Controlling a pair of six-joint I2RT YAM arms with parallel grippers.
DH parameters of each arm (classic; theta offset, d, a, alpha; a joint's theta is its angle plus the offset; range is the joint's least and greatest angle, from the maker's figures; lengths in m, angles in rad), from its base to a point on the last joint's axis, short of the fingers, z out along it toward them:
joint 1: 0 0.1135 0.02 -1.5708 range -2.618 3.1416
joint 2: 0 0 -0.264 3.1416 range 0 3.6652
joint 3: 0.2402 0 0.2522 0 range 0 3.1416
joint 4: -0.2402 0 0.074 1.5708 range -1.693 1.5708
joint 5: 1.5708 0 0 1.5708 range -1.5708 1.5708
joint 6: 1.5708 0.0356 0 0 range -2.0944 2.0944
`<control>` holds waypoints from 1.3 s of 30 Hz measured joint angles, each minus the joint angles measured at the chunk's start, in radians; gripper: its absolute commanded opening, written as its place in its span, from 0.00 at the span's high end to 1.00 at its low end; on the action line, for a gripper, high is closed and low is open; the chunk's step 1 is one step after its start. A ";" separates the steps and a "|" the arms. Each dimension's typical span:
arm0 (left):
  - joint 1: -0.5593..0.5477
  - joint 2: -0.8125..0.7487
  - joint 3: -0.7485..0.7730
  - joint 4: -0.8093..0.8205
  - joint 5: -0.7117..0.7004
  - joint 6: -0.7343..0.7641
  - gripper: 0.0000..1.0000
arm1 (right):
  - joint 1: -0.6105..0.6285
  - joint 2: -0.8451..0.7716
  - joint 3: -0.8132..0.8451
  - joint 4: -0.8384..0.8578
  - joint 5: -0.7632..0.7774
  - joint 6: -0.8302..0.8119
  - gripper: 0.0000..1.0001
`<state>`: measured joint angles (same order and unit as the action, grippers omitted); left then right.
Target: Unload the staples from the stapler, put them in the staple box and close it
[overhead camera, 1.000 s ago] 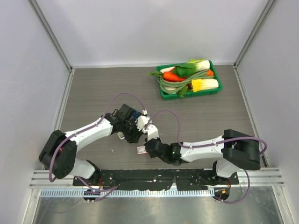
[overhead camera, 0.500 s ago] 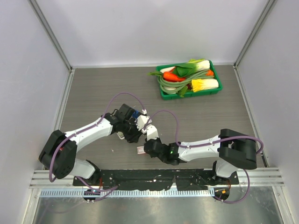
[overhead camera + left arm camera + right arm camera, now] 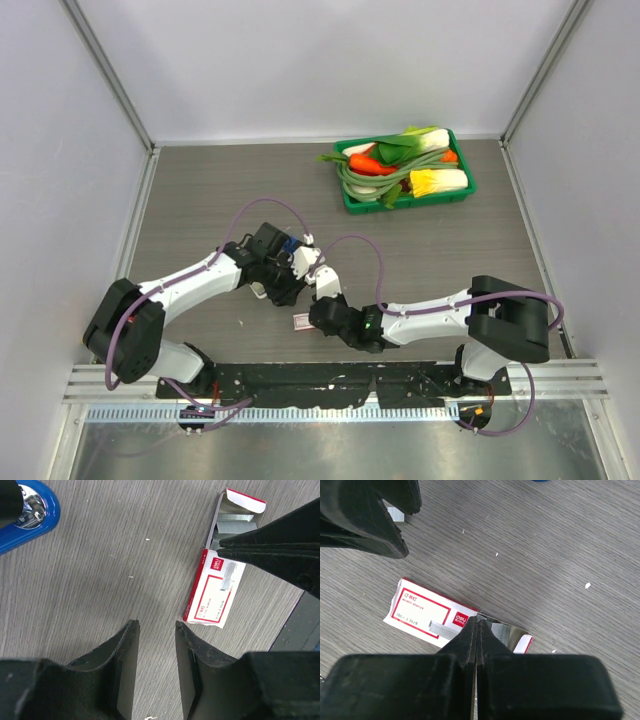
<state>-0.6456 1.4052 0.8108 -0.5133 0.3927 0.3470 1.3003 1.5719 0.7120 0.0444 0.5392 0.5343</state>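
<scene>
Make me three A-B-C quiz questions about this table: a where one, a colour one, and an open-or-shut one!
1. Where is the vegetable crate? A far right B near left C between the arms
2. The stapler is? A yellow B blue C green
3. The jaws of the left gripper are? A shut on the stapler B shut on the box C open
Answers: A, it sits at the far right; B, its shell is blue; C, bare table shows between them.
</scene>
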 measured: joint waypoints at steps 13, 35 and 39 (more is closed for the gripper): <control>0.000 0.000 0.000 0.000 0.001 0.001 0.62 | -0.005 0.006 -0.009 -0.001 0.019 0.008 0.99; 0.000 0.000 0.000 -0.001 0.004 0.001 0.62 | -0.006 -0.104 -0.024 -0.012 0.021 0.017 0.97; 0.000 0.000 0.000 -0.001 0.005 0.000 0.62 | -0.006 -0.128 -0.052 -0.025 0.036 0.042 0.99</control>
<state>-0.6460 1.4052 0.8108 -0.5140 0.3973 0.3473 1.2938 1.4437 0.6601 0.0193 0.5751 0.5762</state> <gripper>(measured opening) 0.382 0.024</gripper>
